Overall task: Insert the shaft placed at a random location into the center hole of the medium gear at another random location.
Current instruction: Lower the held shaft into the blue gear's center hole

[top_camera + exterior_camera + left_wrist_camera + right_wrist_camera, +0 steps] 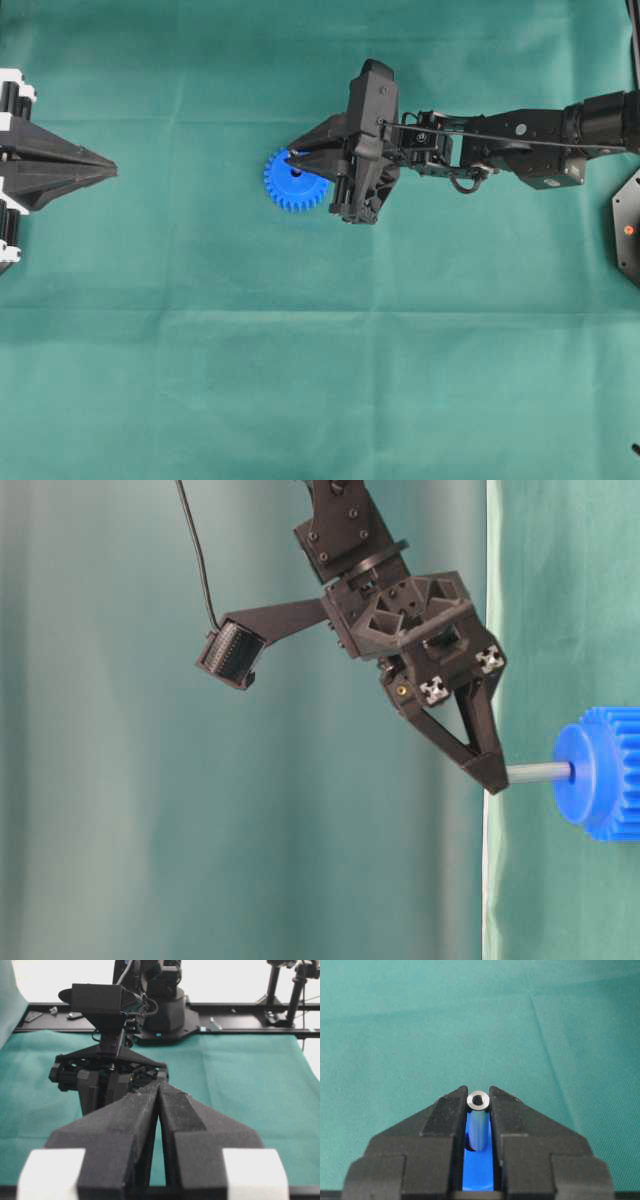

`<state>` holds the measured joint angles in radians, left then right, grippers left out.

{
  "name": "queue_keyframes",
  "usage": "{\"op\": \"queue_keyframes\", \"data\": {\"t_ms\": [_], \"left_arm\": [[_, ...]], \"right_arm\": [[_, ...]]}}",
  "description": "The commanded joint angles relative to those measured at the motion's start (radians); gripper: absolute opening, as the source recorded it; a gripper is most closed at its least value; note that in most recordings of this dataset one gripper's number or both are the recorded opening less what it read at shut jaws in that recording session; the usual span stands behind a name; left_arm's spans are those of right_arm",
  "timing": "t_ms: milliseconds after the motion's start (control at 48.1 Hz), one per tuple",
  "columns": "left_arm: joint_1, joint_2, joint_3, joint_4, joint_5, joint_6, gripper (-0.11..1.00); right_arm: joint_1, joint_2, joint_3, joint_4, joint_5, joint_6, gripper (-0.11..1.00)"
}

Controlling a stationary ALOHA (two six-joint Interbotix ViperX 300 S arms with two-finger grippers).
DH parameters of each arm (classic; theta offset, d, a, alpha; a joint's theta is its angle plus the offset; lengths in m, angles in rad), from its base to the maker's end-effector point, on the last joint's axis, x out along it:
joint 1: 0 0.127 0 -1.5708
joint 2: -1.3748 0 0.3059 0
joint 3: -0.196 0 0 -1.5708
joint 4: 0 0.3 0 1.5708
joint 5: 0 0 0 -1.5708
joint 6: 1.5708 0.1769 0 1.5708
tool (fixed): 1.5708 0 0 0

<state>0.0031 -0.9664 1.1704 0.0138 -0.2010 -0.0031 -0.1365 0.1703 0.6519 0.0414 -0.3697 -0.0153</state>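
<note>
Spread over the desk (200, 380): a wrinkled teal-green cloth. Lying flat on it, a little left of the middle and nearer the far edge in the overhead view: the medium gear (290, 184), a bright blue plastic toothed wheel with a raised round hub. Partly covered from the right by the black right tool (292, 156) reaching in over it.

Clamped between the right tool's (479, 1102) two black fingers (445, 1110): the shaft (479, 1125), a short, thin silvery-grey metal pin with a shiny ring-shaped upper end. Held by its top, standing upright over the gear's blue hub seen below between the fingers. In the table-level view, which shows the scene turned on its side, the shaft (540, 772) bridging the fingertips of the right tool (492, 776) and the hub of the gear (600, 772), its lower end meeting the hub at the center hole (572, 771); how deep inside, impossible to tell.

At the left edge of the desk, well apart from the gear: the left tool (105, 170), black with white blocks, fingers pressed together into a point and holding nothing. Same closed fingers (135, 1125) filling the foreground of the left wrist view, with the right arm beyond.
</note>
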Motion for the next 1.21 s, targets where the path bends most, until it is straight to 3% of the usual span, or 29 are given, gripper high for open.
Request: {"op": "queue_keyframes", "data": {"t_ms": [0,374,1186], "left_arm": [[0.003,0.003,-0.023,0.003,-0.005,-0.002,0.00],[0.003,0.003,-0.023,0.003,-0.005,-0.002,0.00],[0.003,0.003,-0.023,0.003,-0.005,0.000,0.00]], "right_arm": [[0.002,-0.046,-0.014,0.000,0.000,-0.012,0.13],[0.008,-0.054,-0.014,0.000,-0.005,-0.011,0.13],[0.009,0.074,-0.017,0.017,-0.044,-0.002,0.13]]}}
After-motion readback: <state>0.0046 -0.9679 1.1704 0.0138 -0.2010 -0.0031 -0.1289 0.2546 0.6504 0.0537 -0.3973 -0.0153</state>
